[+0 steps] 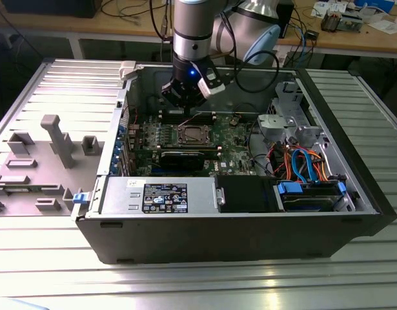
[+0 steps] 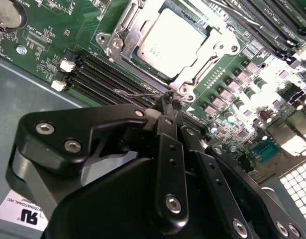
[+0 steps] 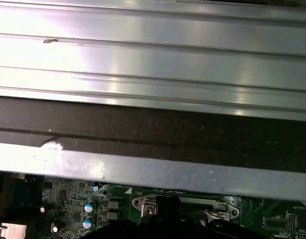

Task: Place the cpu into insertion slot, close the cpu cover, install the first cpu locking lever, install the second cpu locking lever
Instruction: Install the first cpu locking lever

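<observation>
While the arm hangs over the open computer case (image 1: pixel 353 213) on the ribbed metal surface (image 1: pixel 198 284), I read the exterior view as placing the hand (image 1: pixel 185 103) just above the far edge of the insertion slot (image 1: pixel 193 135), on the green motherboard (image 1: pixel 240 152). In the second wrist view the cpu (image 2: pixel 173 42) lies flat in the insertion slot, and the cpu cover (image 2: pixel 124 31) is folded down around it, its silver frame bordering the chip on all visible sides. The hand (image 2: pixel 169 102) is clenched, fingers (image 2: pixel 166 119) drawn together beside a thin wire locking lever (image 2: pixel 135 93), which runs along the socket edge beside the black memory slots (image 2: pixel 110 74). The lever tip sits out over the black memory slots; it is not hooked under its catch.

Judged from this state, placing the chip and closing the cover look done, and a lever is beside the fingertips. The risks I see: the wire is slender and springy, so once gripped it may slip out of the fingertips and snap upward; pressing at a slant could carry it past its retaining tab instead of under it; the fingertips ride close to the memory slots and small board components (image 2: pixel 245 89), so a stray descent could scrape them.
</observation>
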Tool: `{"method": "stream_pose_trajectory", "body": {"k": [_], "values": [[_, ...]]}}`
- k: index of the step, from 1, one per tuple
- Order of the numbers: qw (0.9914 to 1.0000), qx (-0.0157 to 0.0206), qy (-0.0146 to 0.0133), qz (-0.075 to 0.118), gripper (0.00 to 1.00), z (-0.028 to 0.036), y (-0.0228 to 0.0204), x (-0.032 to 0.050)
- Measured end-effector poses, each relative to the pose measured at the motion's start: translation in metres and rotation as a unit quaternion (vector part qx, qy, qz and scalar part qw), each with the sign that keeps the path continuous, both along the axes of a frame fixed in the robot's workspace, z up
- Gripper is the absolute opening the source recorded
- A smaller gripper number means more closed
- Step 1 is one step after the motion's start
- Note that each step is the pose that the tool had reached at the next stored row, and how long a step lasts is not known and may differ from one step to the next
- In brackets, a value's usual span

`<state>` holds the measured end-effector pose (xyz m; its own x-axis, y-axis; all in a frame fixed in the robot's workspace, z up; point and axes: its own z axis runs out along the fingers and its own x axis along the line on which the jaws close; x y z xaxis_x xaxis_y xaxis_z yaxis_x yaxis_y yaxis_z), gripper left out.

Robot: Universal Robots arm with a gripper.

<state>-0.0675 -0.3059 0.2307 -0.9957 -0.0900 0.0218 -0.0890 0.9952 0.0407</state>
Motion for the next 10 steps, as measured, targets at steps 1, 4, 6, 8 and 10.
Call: {"method": "stream_pose_trajectory", "body": {"k": [1, 4, 6, 8, 10], "values": [[1.0, 0.0001, 0.0, 0.0, 0.11, -0.0005, 0.0004, 0.0], [1.0, 0.0, 0.0, 0.0, 0.11, -0.0018, 0.0026, 0.0], [1.0, 0.0, 0.0, 0.0, 0.11, -0.0026, 0.0037, 0.0], [1.0, 0.0, 0.0, 0.0, 0.11, -0.0033, 0.0051, 0.0], [1.0, 0.0001, 0.0, 0.0, 0.11, -0.0045, 0.0066, 0.0]]}}
